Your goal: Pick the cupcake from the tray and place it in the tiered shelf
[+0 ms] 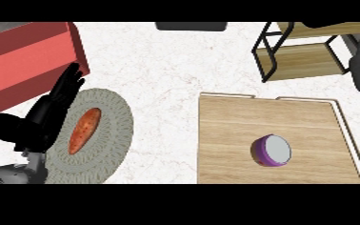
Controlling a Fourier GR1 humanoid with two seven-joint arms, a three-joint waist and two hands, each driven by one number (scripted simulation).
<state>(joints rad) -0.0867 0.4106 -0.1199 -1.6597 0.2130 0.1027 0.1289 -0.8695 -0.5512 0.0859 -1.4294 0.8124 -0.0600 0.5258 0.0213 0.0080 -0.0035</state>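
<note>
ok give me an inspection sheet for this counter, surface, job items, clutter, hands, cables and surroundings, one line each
Surface: white marbled counter, no spills seen.
Job's things: cupcake with purple wrapper lies tilted on the wooden tray at the right; tiered shelf with black frame and wooden boards stands beyond the tray, its visible boards bare.
Clutter: grey woven plate at the left holding an orange-red sweet potato; red box at the far left.
Hands: left hand open, fingers up, resting at the left edge beside the plate; right hand partly in view at the upper right edge, by the shelf.
Cables: nothing seen.
Surroundings: dark object at the counter's far edge, unclear what.
</note>
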